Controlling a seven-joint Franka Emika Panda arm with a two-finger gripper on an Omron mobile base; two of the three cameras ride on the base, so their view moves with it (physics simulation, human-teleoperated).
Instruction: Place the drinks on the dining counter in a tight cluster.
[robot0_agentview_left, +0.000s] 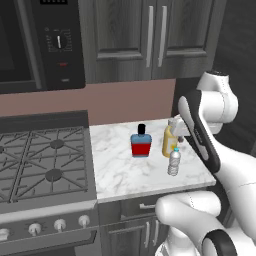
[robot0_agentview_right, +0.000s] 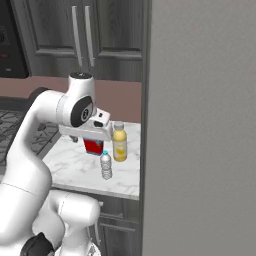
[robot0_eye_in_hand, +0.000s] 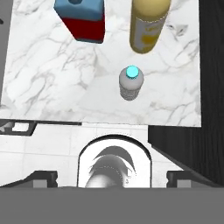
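Item 1, small clear water bottle (robot0_agentview_left: 174, 162): ribbed transparent body, blue cap, upright on the small marble worktop (robot0_agentview_left: 120, 170) beside the gas stove (robot0_agentview_left: 42, 160). It is the bottle nearest the worktop's front edge.

Item 2, yellow bottle (robot0_agentview_left: 169, 140): taller, pale cap, upright just behind the water bottle and close to it; in the left base view the arm's forearm hides part of its top.

Item 3, red-and-blue bottle (robot0_agentview_left: 141, 142): squat, square-shouldered, black cap, upright to the stove side of the yellow bottle with a gap of bare marble between them.

Item 4, gripper (robot0_agentview_right: 86, 134): held above the worktop near the bottles, looking down on them; fingers spread wide, nothing between them (in the right base view the hand partly covers the red-and-blue bottle).

Edges and room: the worktop is bounded by the stove on one side, a dark panel (robot0_eye_in_hand: 212, 87) on the other and a brownish backsplash (robot0_agentview_left: 125, 102) behind. Open marble lies in front of the red-and-blue bottle and towards the stove. The yellow and water bottles stand nearer the dark panel's side. Dark cabinets (robot0_agentview_left: 150, 35) hang above.
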